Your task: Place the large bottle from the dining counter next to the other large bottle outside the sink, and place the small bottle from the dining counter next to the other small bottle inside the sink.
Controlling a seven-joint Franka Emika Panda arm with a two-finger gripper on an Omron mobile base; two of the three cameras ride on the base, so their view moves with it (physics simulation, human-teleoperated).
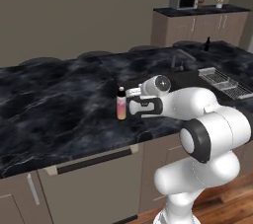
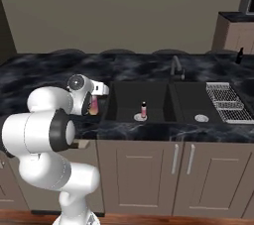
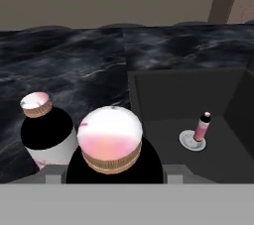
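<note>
Black marble with white veins runs across your desk (image 1: 59, 99), glossy and flat. Left of the basin you see two tall bottles side by side: one with a black-and-white body and pink-white cap (image 1: 121, 103), and just beside it a large bottle (image 3: 112, 144) with a rounded pink-white cap ringed in ribbed tan, which your claw (image 1: 132, 106) is pinching. To the right, the sink (image 2: 124, 101) is a matte black rectangular recess, and the tiny pink bottle (image 2: 144, 109) stands upright inside it by the round drain.
</note>
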